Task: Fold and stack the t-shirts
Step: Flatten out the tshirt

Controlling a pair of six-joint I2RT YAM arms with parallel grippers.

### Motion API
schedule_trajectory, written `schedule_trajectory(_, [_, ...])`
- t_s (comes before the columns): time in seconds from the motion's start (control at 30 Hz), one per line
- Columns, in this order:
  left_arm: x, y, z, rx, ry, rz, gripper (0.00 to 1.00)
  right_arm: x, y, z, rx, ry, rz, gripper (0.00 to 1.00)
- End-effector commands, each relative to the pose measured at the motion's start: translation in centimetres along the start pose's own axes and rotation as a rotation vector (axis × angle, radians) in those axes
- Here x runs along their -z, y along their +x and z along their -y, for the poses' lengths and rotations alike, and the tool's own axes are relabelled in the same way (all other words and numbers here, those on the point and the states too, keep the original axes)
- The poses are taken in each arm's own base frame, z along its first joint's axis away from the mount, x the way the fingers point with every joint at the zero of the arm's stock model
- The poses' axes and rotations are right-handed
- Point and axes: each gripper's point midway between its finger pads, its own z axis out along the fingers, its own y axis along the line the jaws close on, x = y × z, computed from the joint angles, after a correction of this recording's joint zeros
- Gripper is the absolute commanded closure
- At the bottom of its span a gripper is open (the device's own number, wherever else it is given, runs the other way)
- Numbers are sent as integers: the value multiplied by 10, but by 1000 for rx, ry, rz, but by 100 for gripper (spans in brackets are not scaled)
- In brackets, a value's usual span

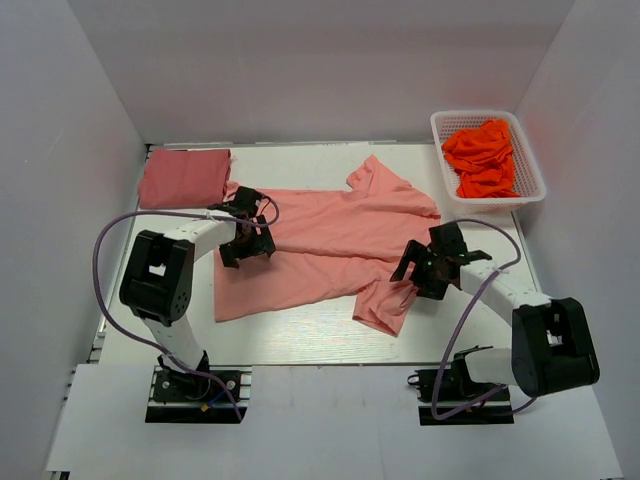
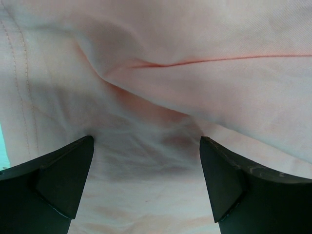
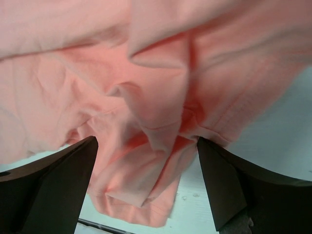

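Here the soft, creased salmon-pink t-shirt (image 1: 330, 245) lies spread across the middle of the white desk (image 1: 300, 335), one sleeve toward the far side and one toward the near right. The darker rose-red t-shirt (image 1: 183, 178) sits folded into a neat rectangle at the far left. The left claw (image 2: 146, 141) points down over the shirt's left part with its jaws spread wide. The right claw (image 3: 146, 141) gapes likewise over the rumpled near-right sleeve. A white mesh basket (image 1: 437, 140) at the far right holds crumpled orange cloth (image 1: 480, 158).
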Motion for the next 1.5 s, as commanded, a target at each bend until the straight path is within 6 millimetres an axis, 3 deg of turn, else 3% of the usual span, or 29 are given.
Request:
schedule_trajectory(0.0, [-11, 0, -7, 14, -35, -13, 0, -12, 40, 70, -114, 199, -86, 10])
schedule_trajectory(0.1, [-16, -1, -3, 6, -24, -17, 0, -5, 39, 86, -206, 233, -89, 10])
schedule_trajectory(0.13, [-13, -11, 0, 18, -14, 2, 0, -3, 40, 90, -224, 246, -88, 10])
schedule_trajectory(0.17, [-17, -5, -7, 12, -45, -22, 0, 3, 34, 106, -268, 300, -67, 10])
schedule_trajectory(0.27, [-18, -12, -13, 19, -78, -13, 0, 11, 20, 127, -334, 350, -29, 10])
schedule_trajectory(0.4, [-14, -15, -4, 0, -25, -8, 0, 14, 0, 133, -344, 330, -18, 10])
schedule_trajectory(0.5, [1, -27, 10, -49, 35, 34, 0, 24, -22, 127, -282, 297, 4, 10])
schedule_trajectory(0.6, [25, -33, 32, -93, 143, 60, 0, 51, -51, 95, -167, 161, 99, 10])
schedule_trajectory(0.67, [44, -39, 42, -109, 216, 93, 0, 66, -61, 85, -128, 134, 161, 10])
schedule_trajectory(0.7, [51, -42, 43, -107, 225, 109, 0, 90, -78, 72, -88, 100, 258, 10])
schedule_trajectory(0.77, [64, -45, 48, -107, 263, 128, 0, 102, -79, 64, -51, 89, 270, 10])
schedule_trajectory(0.8, [74, -53, 51, -112, 288, 171, 0, 115, -88, 49, -31, 44, 307, 10])
schedule_trajectory(0.87, [75, -60, 54, -108, 295, 202, 0, 118, -98, 26, 11, -42, 327, 10])
schedule_trajectory(0.9, [78, -65, 56, -106, 302, 214, 0, 114, -100, 17, 23, -72, 316, 10])
schedule_trajectory(1.0, [65, -78, 68, -99, 296, 201, 0, 103, -122, -6, 83, -104, 329, 10])
schedule_trajectory(1.07, [43, -79, 71, -92, 264, 168, 0, 92, -132, -23, 141, -119, 303, 10])
schedule_trajectory(1.17, [22, -74, 70, -84, 226, 124, 0, 67, -143, -42, 205, -114, 284, 10])
schedule_trajectory(1.23, [13, -70, 70, -67, 211, 95, 0, 40, -143, -43, 209, -76, 216, 10])
schedule_trajectory(1.27, [4, -58, 63, -70, 194, 68, 0, 35, -144, -47, 214, -78, 216, 10])
schedule_trajectory(1.37, [-11, -26, 51, -28, 185, 4, 0, -8, -114, -35, 178, -20, 56, 10])
schedule_trajectory(1.43, [-19, -1, 42, -21, 183, -54, 0, -19, -105, -26, 148, 15, 26, 10])
schedule_trajectory(1.47, [-14, 3, 42, -11, 199, -56, 0, -27, -86, -14, 111, 42, -18, 10])
